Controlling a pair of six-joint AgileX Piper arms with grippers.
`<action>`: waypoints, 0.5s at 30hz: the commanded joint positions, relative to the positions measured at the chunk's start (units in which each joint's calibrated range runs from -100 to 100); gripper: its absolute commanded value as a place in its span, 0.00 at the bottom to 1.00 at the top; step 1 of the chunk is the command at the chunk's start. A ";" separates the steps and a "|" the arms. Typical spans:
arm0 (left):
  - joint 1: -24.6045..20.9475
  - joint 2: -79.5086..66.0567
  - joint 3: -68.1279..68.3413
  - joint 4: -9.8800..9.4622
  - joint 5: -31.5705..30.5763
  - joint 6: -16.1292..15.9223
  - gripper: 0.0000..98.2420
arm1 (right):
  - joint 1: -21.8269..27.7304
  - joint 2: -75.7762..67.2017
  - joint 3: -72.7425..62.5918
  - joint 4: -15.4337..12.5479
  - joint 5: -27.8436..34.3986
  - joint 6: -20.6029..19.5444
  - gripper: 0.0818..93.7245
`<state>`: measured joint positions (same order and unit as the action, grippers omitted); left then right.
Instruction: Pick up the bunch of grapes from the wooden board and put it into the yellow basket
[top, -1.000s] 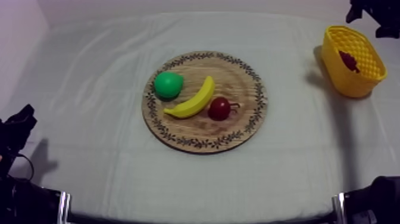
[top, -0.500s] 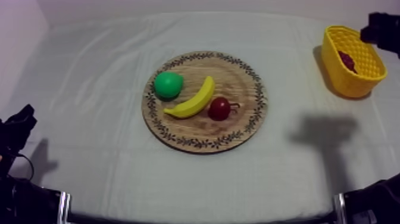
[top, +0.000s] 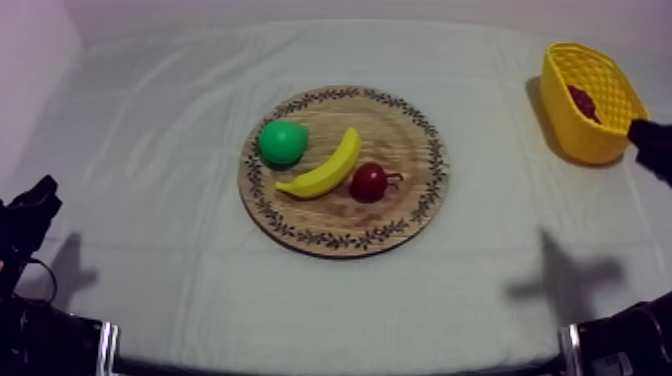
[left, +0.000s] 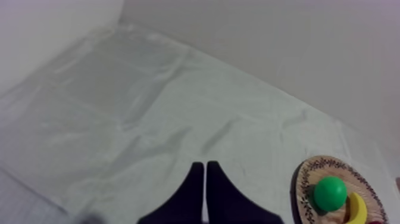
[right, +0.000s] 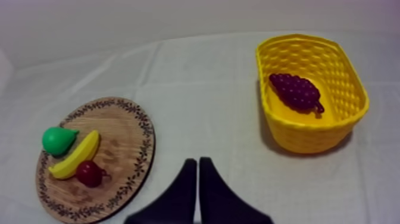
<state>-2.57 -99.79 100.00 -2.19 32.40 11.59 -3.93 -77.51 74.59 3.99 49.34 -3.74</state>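
right gripper (right: 197, 162), fingers pressed together on nothing, hangs near the yellow basket (top: 575, 135) at the top view's upper right: the bunch of grapes (right: 296, 91) lies inside, delivered. left gripper (left: 205, 165), likewise pressed together, idles.

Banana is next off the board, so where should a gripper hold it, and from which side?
Probably from above, across the banana near its end farthest from the pear: it lies flat on the wooden board, the small red fruit beside its middle.

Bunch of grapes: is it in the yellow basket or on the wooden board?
In. The bunch of grapes lies inside the yellow basket, not on the wooden board.
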 joint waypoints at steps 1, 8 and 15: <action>0.00 0.05 0.00 -0.03 0.02 0.01 0.00 | 0.25 -6.00 10.96 0.45 -5.09 0.35 0.00; 0.00 0.05 0.00 -0.03 0.02 -0.01 0.00 | 2.05 -14.92 22.56 -2.46 -8.78 4.15 0.00; 0.00 0.05 0.00 -0.03 0.02 0.02 0.00 | 4.41 -17.89 24.71 -4.42 -9.64 4.38 0.00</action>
<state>-2.57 -99.79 100.00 -2.19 32.40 11.59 0.27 -95.42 99.32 0.00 40.03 0.59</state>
